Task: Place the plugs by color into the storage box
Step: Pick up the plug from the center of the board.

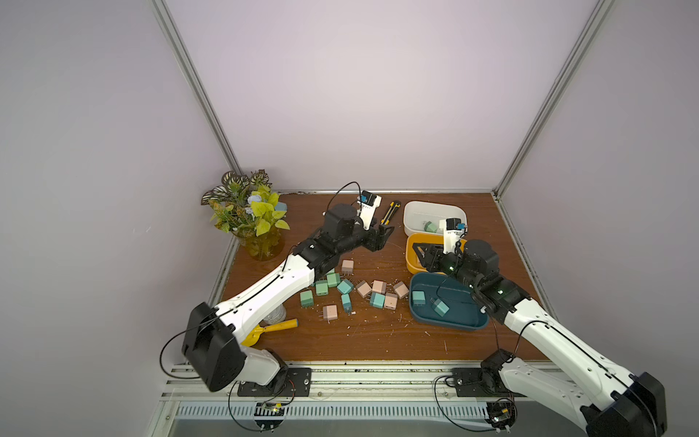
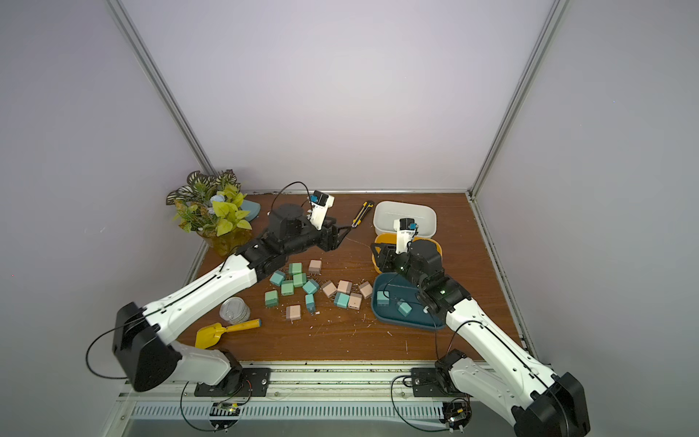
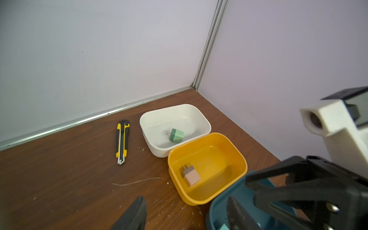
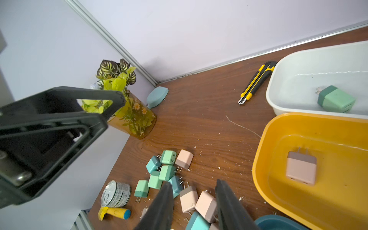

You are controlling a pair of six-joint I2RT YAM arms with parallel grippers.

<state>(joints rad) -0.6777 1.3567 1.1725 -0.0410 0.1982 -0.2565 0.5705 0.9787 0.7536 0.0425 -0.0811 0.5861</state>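
Tabletop (image 1: 378,340) woodgrain, plugs (image 1: 344,286) scattered, flecks (image 4: 218,167) perhaps chips, lilac walls (image 1: 359,94)

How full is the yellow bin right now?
Nearly empty: one pale pink plug lies in the yellow bin; the rest of its floor is bare.

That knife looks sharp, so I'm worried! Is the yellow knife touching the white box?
Apart. The left wrist view shows the knife lying beside the white box, with a strip of bare brown table between them.
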